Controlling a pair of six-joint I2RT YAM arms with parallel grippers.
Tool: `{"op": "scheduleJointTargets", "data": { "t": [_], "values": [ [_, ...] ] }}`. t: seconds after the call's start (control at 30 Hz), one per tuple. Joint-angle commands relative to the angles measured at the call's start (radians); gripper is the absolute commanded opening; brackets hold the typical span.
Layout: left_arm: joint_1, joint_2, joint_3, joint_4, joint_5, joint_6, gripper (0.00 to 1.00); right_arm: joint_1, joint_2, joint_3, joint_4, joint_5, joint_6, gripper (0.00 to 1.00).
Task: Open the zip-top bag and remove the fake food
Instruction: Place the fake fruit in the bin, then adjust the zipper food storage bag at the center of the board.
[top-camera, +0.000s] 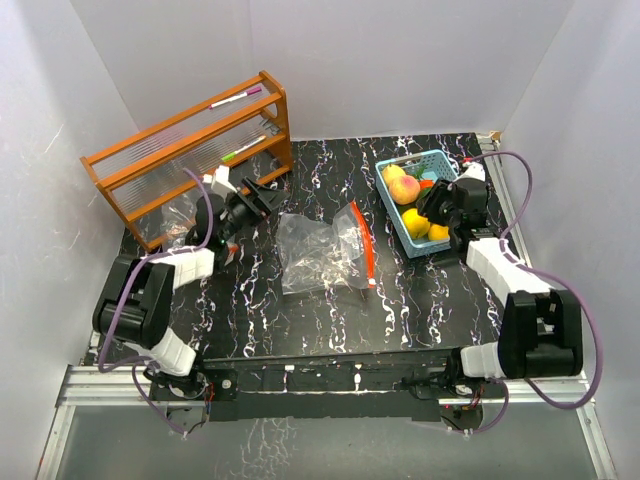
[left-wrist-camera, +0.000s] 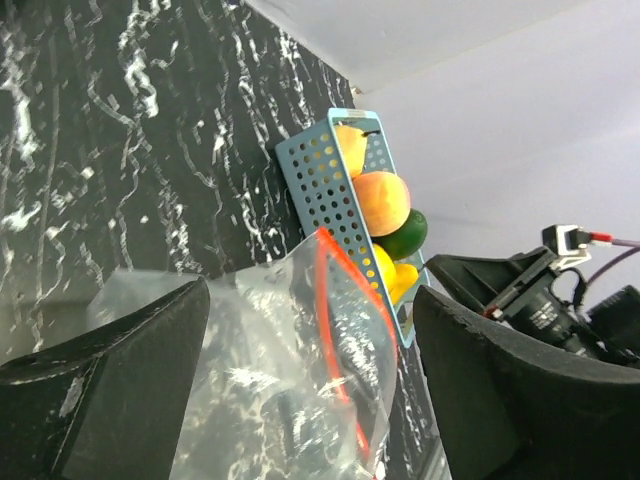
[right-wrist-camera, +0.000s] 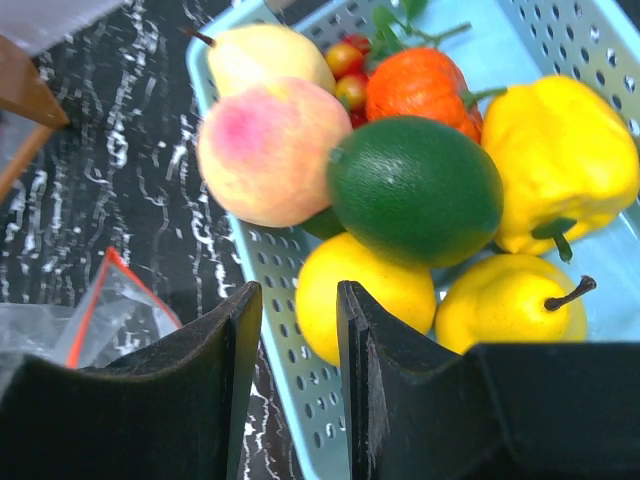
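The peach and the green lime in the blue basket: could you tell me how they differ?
The peach is pale orange with a pink blush; the lime is uniformly dark green. The peach sits at the basket wall; the lime lies nearer the middle. Both are round, but only the lime is slightly glossy.

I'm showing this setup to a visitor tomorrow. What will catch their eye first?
Most likely the bright fake food, yellow, peach, green and orange, piled in the blue basket at the table's far right. Next come the crumpled clear zip-top bag with its red strip at the centre, just ahead of the open left gripper, and the orange wooden rack at the far left.
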Motion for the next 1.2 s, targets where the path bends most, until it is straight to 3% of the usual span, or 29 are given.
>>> {"op": "scheduleJointTargets", "data": {
  "t": [0.0, 0.13, 0.33, 0.47, 0.77, 1.0, 1.17],
  "values": [
    [-0.114, -0.101, 0.154, -0.226, -0.058, 0.179, 0.8, 0.006, -0.093, 0.029, 0.047, -0.013, -0.014, 0.38],
    [-0.262, -0.09, 0.215, -0.274, -0.112, 0.237, 0.76, 0.006, -0.107, 0.024, 0.049, -0.009, -0.004, 0.38],
    [-0.444, 0.059, 0.254, -0.311, -0.182, 0.299, 0.75, 0.005, -0.073, 0.008, 0.06, -0.01, 0.01, 0.38],
    [-0.514, 0.145, 0.248, -0.293, -0.204, 0.313, 0.75, 0.006, -0.065, -0.01, 0.076, -0.014, 0.017, 0.38],
    [-0.481, 0.199, 0.216, -0.333, -0.216, 0.324, 0.76, 0.005, -0.084, -0.013, 0.058, -0.001, -0.036, 0.43],
    [-0.417, 0.14, 0.2, -0.313, -0.163, 0.316, 0.76, 0.005, -0.093, 0.003, 0.091, -0.069, -0.044, 0.75],
    [-0.398, 0.025, 0.236, -0.435, -0.208, 0.386, 0.79, 0.005, -0.087, -0.017, 0.112, -0.072, -0.048, 0.8]
  ]
}}
